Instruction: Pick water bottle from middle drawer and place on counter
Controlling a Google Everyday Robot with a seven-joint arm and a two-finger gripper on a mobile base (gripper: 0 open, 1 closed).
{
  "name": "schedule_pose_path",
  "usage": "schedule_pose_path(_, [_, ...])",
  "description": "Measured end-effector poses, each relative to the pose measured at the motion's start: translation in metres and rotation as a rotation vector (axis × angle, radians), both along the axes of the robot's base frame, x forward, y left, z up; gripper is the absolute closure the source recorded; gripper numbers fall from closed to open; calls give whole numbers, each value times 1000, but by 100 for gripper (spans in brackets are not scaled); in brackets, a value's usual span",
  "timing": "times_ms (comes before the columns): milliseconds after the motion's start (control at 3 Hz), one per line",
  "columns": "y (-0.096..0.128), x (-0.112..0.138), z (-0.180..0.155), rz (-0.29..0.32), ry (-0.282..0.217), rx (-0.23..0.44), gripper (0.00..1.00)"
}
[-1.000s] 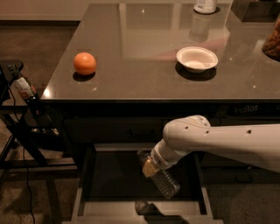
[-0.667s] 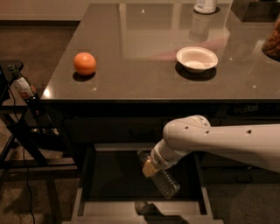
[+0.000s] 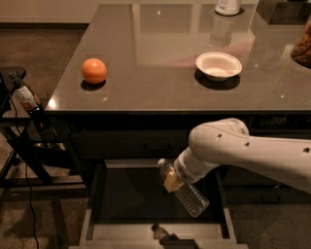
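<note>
The water bottle (image 3: 191,198) is clear and ribbed with a pale cap. It hangs tilted over the open middle drawer (image 3: 90,214), cap up and to the left. My gripper (image 3: 172,182), at the end of the white arm (image 3: 252,151) that reaches in from the right, is shut on the bottle's upper part near the neck. The drawer's dark floor shows under the bottle. The counter (image 3: 160,44) is the glossy grey-brown top above the drawer.
On the counter are an orange (image 3: 94,70) at the left, a white bowl (image 3: 218,64) right of centre, a white container (image 3: 227,6) at the back and a brown thing (image 3: 304,46) at the right edge. A black metal stand (image 3: 19,146) with a dark bottle (image 3: 26,97) is at the left.
</note>
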State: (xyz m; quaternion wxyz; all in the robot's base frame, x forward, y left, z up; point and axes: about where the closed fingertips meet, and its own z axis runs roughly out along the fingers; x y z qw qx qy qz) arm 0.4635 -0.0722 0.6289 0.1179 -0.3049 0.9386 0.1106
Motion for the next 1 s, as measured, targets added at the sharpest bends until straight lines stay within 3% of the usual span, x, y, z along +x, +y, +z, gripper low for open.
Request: schedule_pose_path(1000, [-11, -15, 104, 45, -117, -59, 100])
